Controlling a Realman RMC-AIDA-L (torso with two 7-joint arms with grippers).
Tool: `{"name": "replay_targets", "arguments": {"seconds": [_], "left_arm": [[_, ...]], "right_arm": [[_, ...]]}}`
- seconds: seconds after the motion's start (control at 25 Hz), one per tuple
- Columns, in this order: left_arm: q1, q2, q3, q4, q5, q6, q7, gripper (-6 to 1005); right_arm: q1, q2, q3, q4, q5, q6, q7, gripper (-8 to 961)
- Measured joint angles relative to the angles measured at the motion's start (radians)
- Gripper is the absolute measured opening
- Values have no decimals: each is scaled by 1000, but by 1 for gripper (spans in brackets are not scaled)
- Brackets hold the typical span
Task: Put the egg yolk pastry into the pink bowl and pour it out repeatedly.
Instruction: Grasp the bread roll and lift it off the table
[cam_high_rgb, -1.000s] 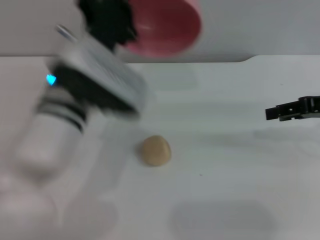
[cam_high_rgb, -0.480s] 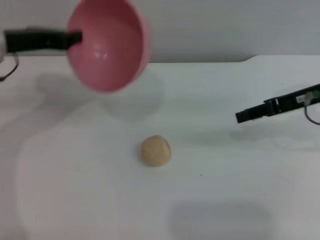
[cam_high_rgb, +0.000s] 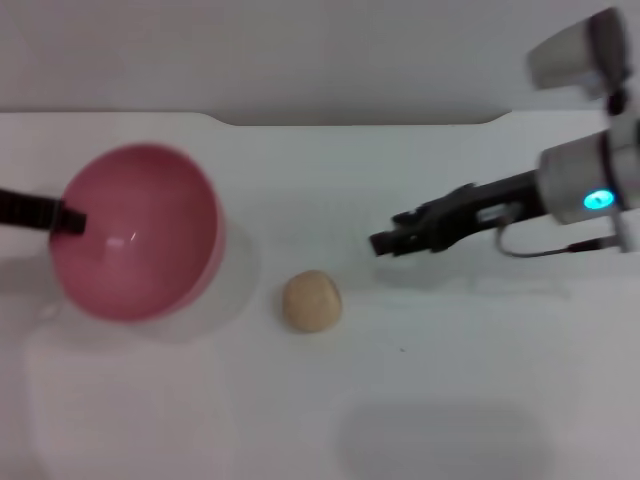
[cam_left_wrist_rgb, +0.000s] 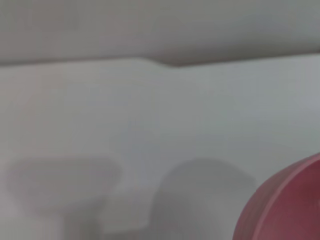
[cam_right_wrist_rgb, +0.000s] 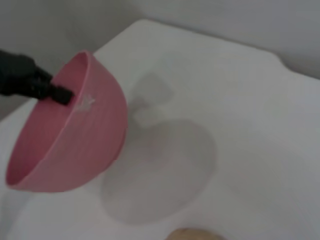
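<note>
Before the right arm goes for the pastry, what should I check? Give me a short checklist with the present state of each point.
1. Egg yolk pastry lies free on the table, nothing touching it: ok.
2. Pink bowl is held at its rim by the left tool: ok.
3. Bowl is empty: ok.
4. Bowl stands level on the table: not ok, it hangs tilted above it.
5. Right tool is at the pastry: not ok, it is apart, to its right.
6. Right tool is open: cannot tell.

White desk (cam_high_rgb: 420, 400), plain matte top, egg yolk pastry (cam_high_rgb: 311, 300) resting on it near the middle, pink bowl (cam_high_rgb: 135, 232) apparently held just above it, soft shadows beneath
</note>
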Motion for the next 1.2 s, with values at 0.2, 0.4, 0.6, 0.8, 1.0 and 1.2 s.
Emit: {"name": "replay_targets", "arguments": {"seconds": [0.2,0.4,0.6,0.8,1.0,1.2], "left_arm": [[7,-16,8,65,116,94,-47,0],[3,-17,31,68,122,121,-50,0],[1,-17,46,69,124,126,-52,-1],[0,-18,74,70,124,126,-52,-1],[-4,-18,93,70,125,126,-52,-1],[-10,-19,104,70,125,123,-54,-2]], "right_arm": [[37,1,-159,87,82,135,-39,516],[62,3,-267,151,198,240,-53,619],[71,6,-388,201,327,329,-80,670],[71,10,-474,209,336,353,-56,661],[70,10,-513,221,332,359,-23,646],[73,10,-535,234,336,367,-23,631]]}}
